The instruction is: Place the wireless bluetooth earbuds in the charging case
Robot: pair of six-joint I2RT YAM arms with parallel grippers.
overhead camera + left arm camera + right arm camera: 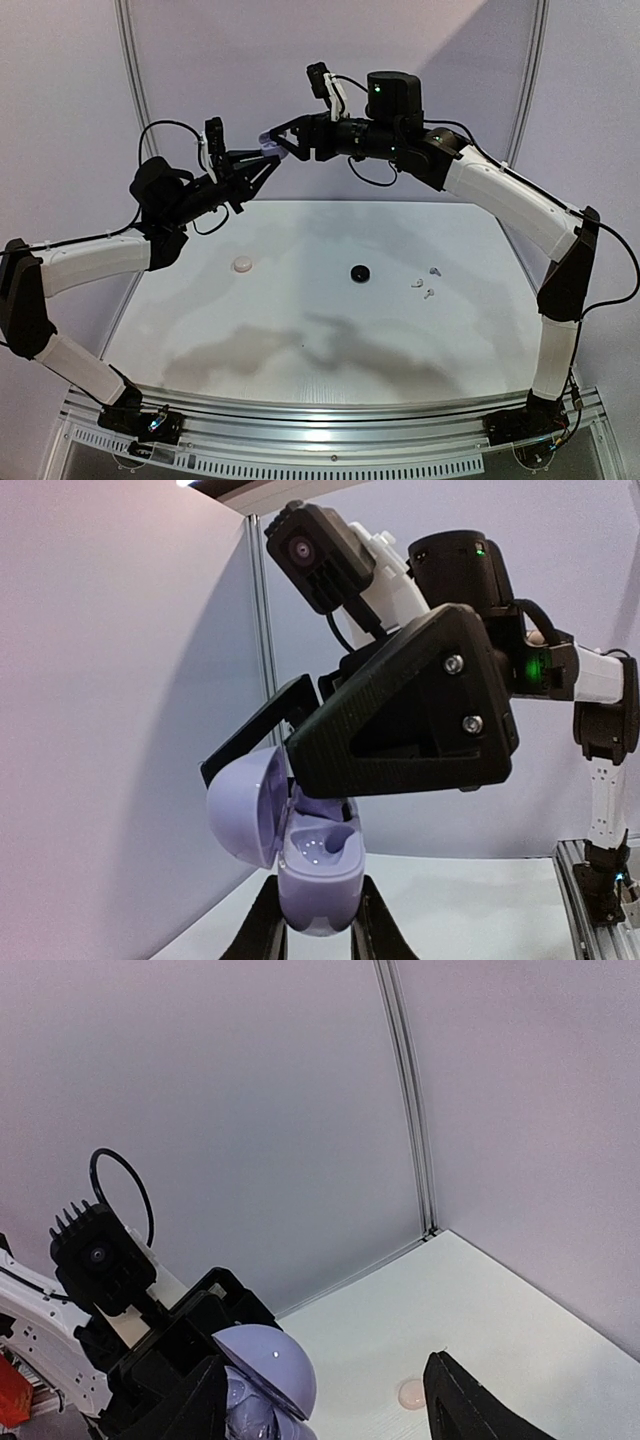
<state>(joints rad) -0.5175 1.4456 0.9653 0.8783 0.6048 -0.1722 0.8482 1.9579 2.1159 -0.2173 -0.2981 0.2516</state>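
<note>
My left gripper [318,930] is shut on the lavender charging case [318,880] and holds it high above the table [300,330]. The case lid [240,805] is swung open to the left. Its near socket shows bare; a lavender shape [322,806] lies in the far socket, half hidden. My right gripper [320,1415] hovers just over the case [268,1362] with its fingers [465,1405] spread wide and nothing between them. Its black finger [400,715] fills the left wrist view. Three tiny white earbuds [417,283] lie on the table at the right.
A pinkish round case [242,264] lies on the table left of centre, seen too as the pinkish case [411,1394] in the right wrist view. A black round case [359,272] sits near the middle. Pale walls close the back and sides.
</note>
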